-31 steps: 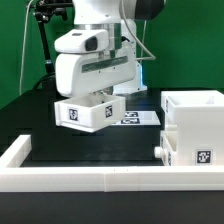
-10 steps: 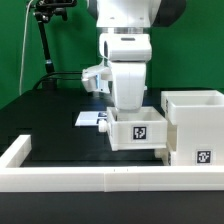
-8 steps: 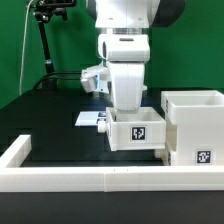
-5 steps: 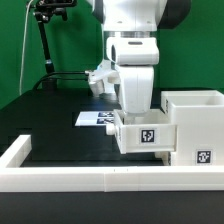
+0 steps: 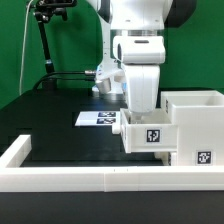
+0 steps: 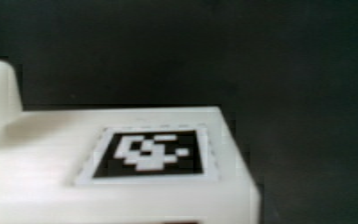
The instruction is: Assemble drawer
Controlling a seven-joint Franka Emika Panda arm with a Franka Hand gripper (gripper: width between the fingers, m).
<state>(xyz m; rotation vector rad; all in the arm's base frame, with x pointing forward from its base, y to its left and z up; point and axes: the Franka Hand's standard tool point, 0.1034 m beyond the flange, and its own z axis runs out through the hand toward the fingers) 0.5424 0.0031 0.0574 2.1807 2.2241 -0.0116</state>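
The arm carries the small drawer box (image 5: 148, 134) at centre right of the frame, its jaws apparently gripping it though hidden, right against the drawer housing (image 5: 192, 122); next it must slide fully in.

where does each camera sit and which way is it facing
Exterior view: off the arm, low at the table's edge behind a white rail, facing the green backdrop; shows the arm's wrist over a small box by the big box.
Wrist view: on the wrist, looking down at a tagged white part; no claw shows.
Shared: apparently the small box.
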